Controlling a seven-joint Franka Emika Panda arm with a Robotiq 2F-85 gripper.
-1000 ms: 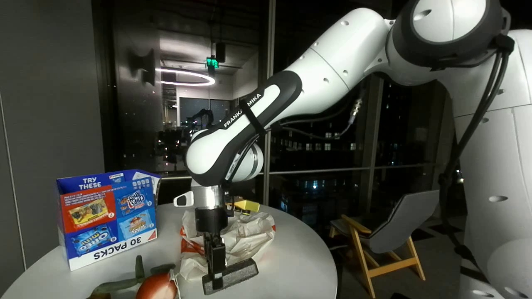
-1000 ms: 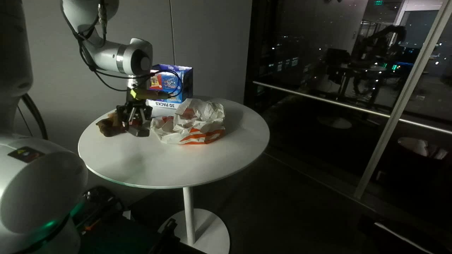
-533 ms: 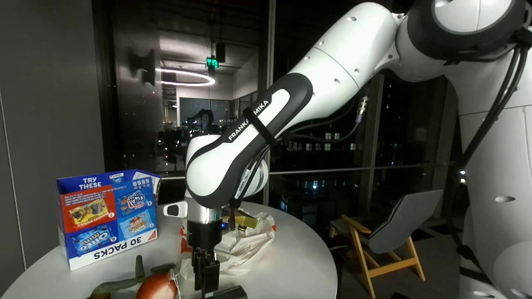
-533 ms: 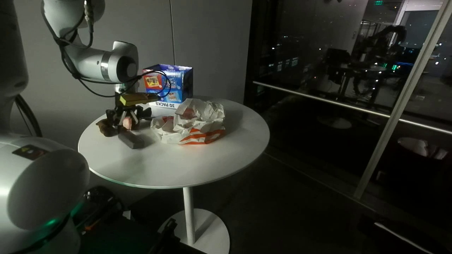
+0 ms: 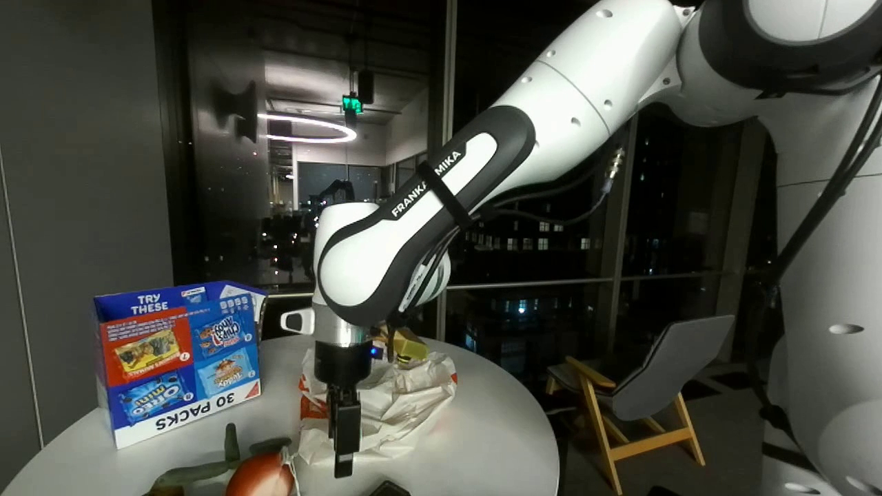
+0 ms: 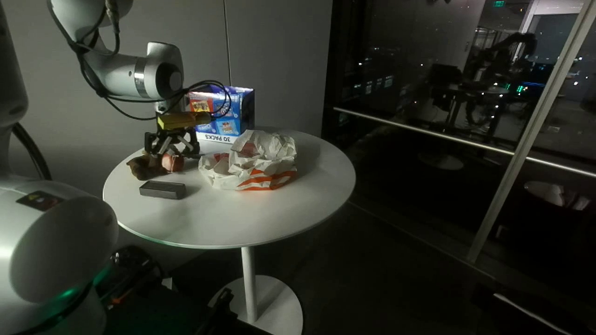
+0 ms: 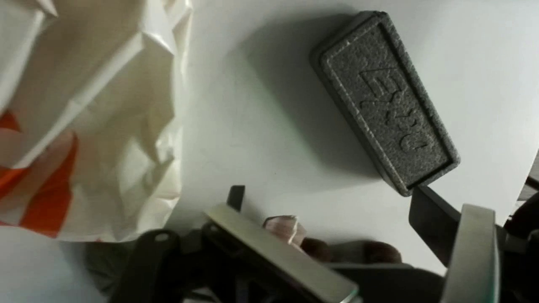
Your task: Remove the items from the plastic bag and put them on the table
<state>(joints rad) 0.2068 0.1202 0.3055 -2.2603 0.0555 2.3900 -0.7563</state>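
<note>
The crumpled white bag with orange-red stripes (image 5: 403,406) lies on the round table; it also shows in an exterior view (image 6: 263,163) and the wrist view (image 7: 109,126). Its contents are hidden. A dark grey eraser block (image 6: 163,190) lies flat on the table, apart from the bag; the wrist view (image 7: 389,105) shows raised lettering on it. My gripper (image 6: 172,152) is open and empty above the table, between bag and eraser in the wrist view (image 7: 330,200). A reddish onion-like item (image 5: 262,475) and a brown-green item (image 6: 145,167) lie beside each other near the gripper.
A blue snack box (image 5: 179,365) stands at the back of the white round table (image 6: 242,214), close to the arm; it shows in both exterior views. A grey chair with a wooden frame (image 5: 641,386) stands beyond the table. The table edge is near the eraser.
The gripper carried the eraser away from the bag, opened and let it go on the table. The gripper has since risen and is apart from it. The bag has not moved.
</note>
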